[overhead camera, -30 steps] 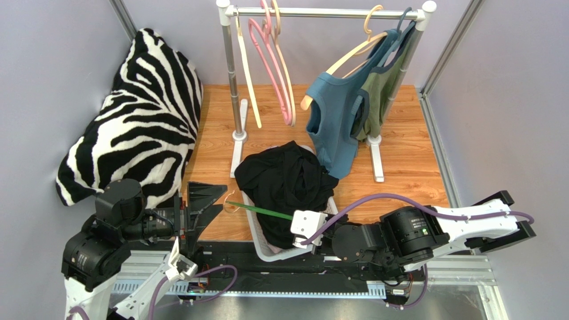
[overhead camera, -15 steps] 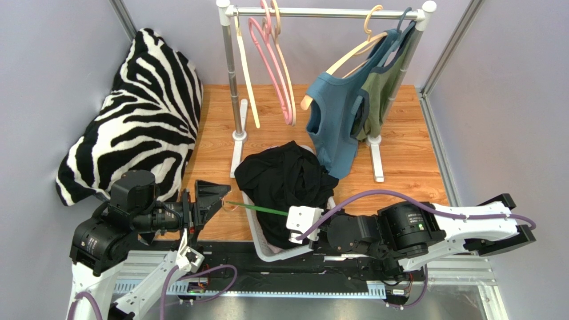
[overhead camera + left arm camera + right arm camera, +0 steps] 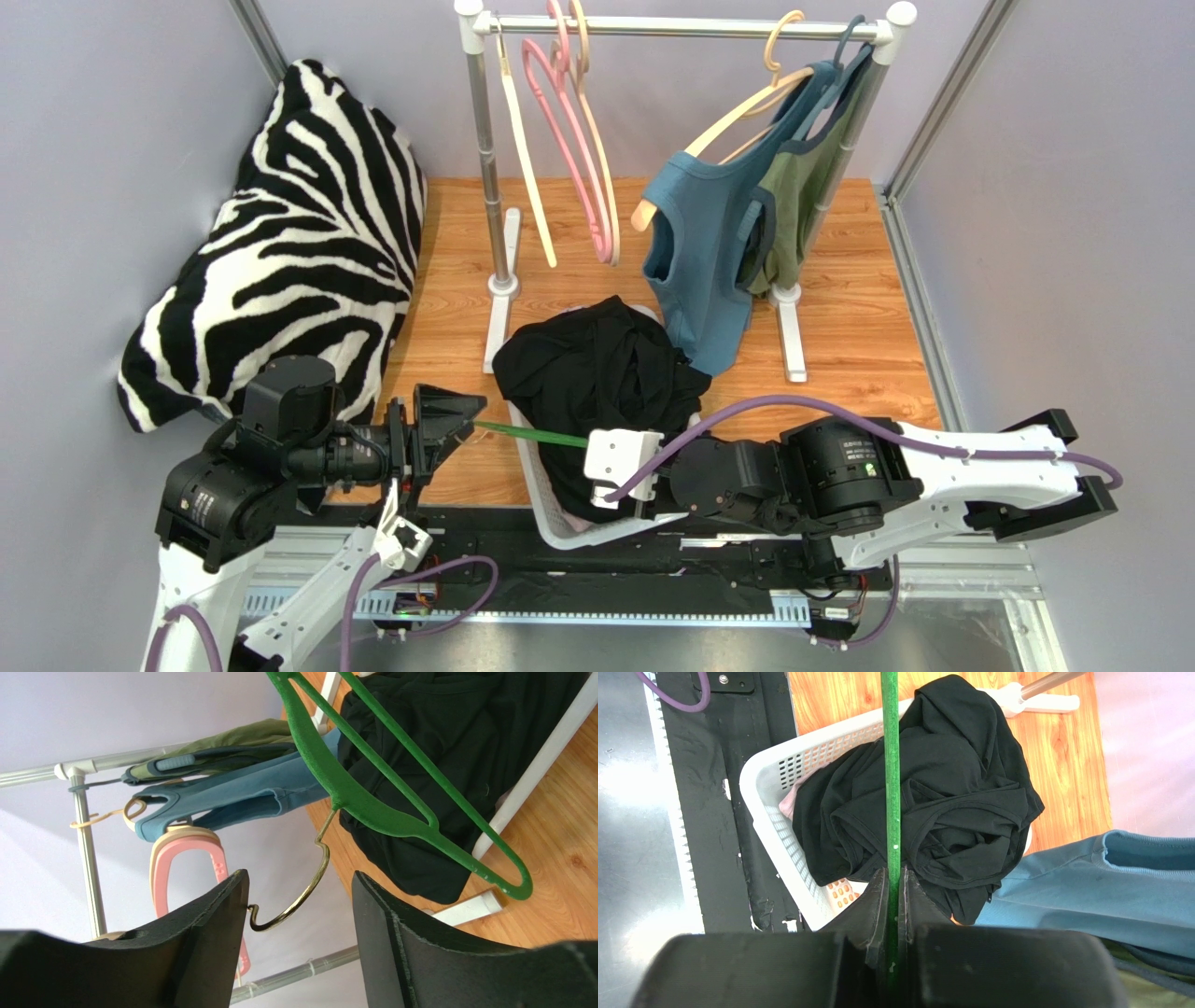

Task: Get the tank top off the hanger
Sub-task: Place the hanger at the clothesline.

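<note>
Zebra-striped pillow [image 3: 274, 238] fills the left side of the top view. At lower left, the left gripper [image 3: 300, 882] stands with its jaws apart; the metal hook [image 3: 312, 887] of the green hanger [image 3: 382, 815] hangs between them, its tip touching one finger. The hanger is bare and runs right, over the white basket [image 3: 773, 777] at centre, where the black top [image 3: 596, 371] lies bunched, off the hanger. At lower centre, the right gripper [image 3: 893, 889] is clamped on the hanger's thin bar. On the rack [image 3: 484, 154] at top, pink hangers [image 3: 582, 154] hang left, and a blue top [image 3: 694, 252] and an olive top [image 3: 793, 196] hang right.
</note>
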Robot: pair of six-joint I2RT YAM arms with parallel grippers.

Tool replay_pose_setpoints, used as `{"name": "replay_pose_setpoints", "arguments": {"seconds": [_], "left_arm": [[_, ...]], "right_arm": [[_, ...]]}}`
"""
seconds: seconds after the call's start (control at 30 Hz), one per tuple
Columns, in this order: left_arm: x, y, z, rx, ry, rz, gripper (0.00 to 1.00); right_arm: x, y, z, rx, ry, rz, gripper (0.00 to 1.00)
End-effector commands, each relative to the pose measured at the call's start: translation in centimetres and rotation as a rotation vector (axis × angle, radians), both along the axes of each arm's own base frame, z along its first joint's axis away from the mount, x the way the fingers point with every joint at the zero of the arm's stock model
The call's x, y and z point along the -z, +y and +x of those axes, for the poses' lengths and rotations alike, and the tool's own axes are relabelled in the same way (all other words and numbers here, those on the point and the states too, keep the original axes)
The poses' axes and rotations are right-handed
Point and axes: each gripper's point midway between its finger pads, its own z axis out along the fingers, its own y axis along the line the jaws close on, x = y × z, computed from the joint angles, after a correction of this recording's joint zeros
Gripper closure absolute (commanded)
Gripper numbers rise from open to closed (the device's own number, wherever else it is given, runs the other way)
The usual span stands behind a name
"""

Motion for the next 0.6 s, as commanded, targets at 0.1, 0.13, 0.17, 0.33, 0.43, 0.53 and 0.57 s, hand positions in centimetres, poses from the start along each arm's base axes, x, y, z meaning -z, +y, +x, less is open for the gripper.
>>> {"name": "replay_pose_setpoints", "arguments": {"seconds": [0.1, 0.13, 0.17, 0.33, 0.43, 0.53, 0.57], "left_arm": [[0.9, -0.3, -1.9, 0.201, -0.153, 0.11, 0.49], [1.0, -0.3, -1.8, 0.189, -0.134, 0.107, 0.51], [0.9, -0.3, -1.7, 0.183, -0.133, 0.106, 0.53], [0.9, -0.1, -2.1, 0.173, -0.113, 0.1, 0.56], [0.7, 0.0, -2.1, 0.156, -0.079, 0.091, 0.63], [0.6, -0.1, -2.2, 0.148, -0.059, 0.082, 0.72], [0.4, -0.1, -2.3, 0.149, -0.06, 0.076, 0.73]], "right_arm": [[-2.0, 0.5, 0.6, -0.005, -0.045, 0.041, 1.0], [-2.0, 0.5, 0.7, 0.001, -0.052, 0.039, 1.0], [-1.7, 0.5, 0.8, 0.002, -0.059, 0.028, 1.0], [-2.5, 0.6, 1.8, 0.036, -0.116, 0.042, 1.0], [-3.7, 0.3, 2.8, 0.079, -0.169, 0.069, 1.0], [-4.9, 0.0, 3.7, 0.126, -0.213, 0.108, 1.0], [-5.1, 0.0, 3.9, 0.137, -0.218, 0.118, 1.0]]}}
